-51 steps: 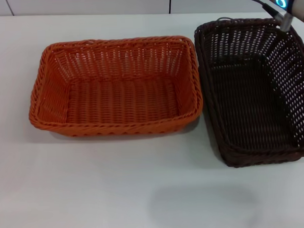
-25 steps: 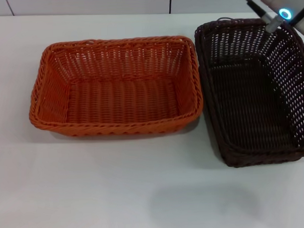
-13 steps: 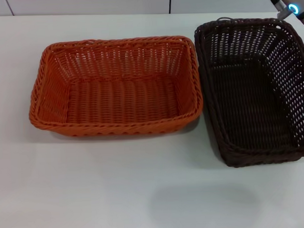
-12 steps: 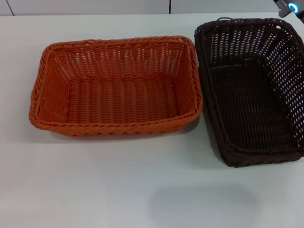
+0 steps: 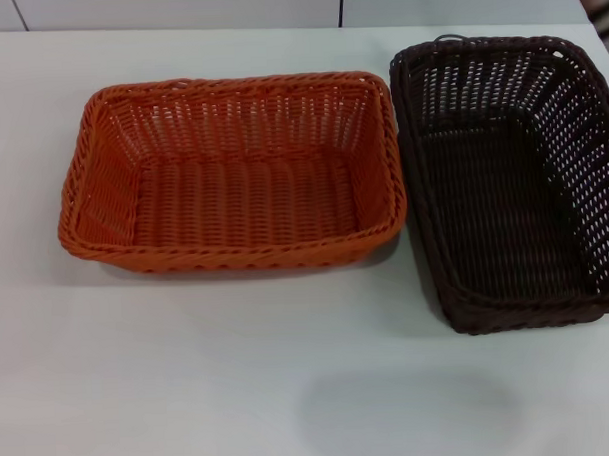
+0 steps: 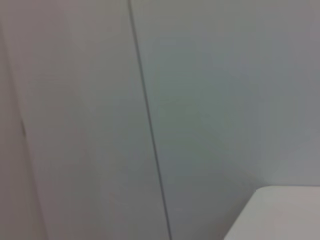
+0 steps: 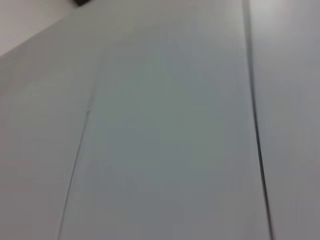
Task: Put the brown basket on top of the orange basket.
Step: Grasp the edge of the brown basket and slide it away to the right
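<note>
Two baskets sit on one table (image 5: 190, 392): one orange basket (image 5: 233, 175) and one brown basket (image 5: 503, 181). Nothing lies in either.

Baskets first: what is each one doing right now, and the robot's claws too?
orange basket: upright, empty, resting on the table.
brown basket: upright, empty, on the table just right of the orange one, not stacked yet.
Left claw: not in view.
Right claw: not in view.

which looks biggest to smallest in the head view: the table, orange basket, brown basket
1. table
2. and 3. orange basket and brown basket: near alike; the brown one is cut off at the picture's edge, so no ranking.
</note>
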